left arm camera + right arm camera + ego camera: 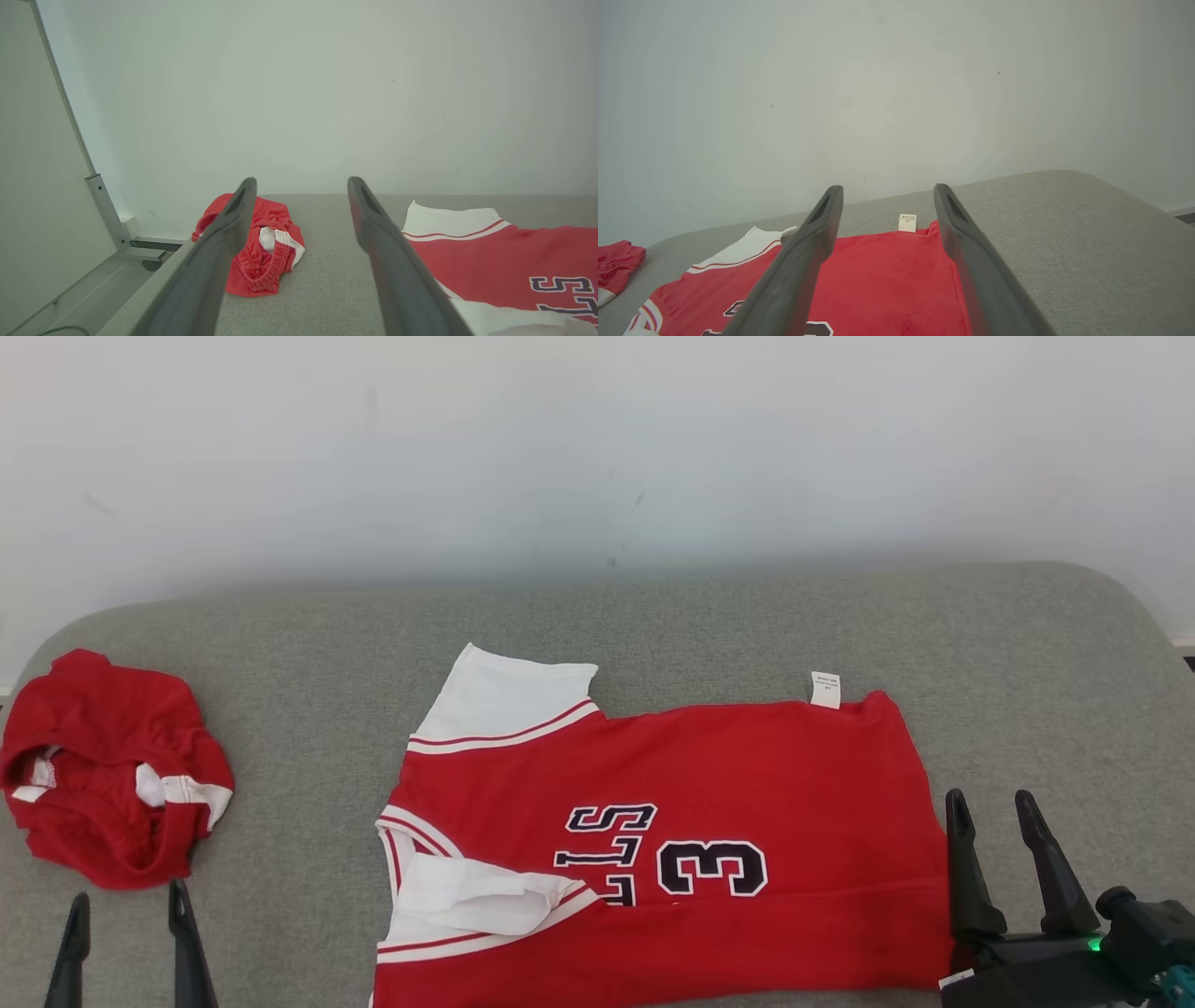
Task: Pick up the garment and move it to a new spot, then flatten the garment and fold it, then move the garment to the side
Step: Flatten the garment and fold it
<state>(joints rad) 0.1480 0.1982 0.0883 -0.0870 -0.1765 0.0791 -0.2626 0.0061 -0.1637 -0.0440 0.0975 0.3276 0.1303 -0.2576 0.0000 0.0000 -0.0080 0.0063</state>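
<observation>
Grey cushion [709, 625]: flat jersey [747, 775], crumpled red shorts [103, 765].

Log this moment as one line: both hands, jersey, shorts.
jersey: flat on grey cushion, part-folded | shorts: crumpled, left end | left hand: open, empty, near shorts | right hand: open, empty, at jersey's right edge

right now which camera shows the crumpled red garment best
Head view: the crumpled red garment lies whole and unblocked. The left wrist view has it partly behind a finger; the right wrist view catches just its edge at the frame's left.
</observation>
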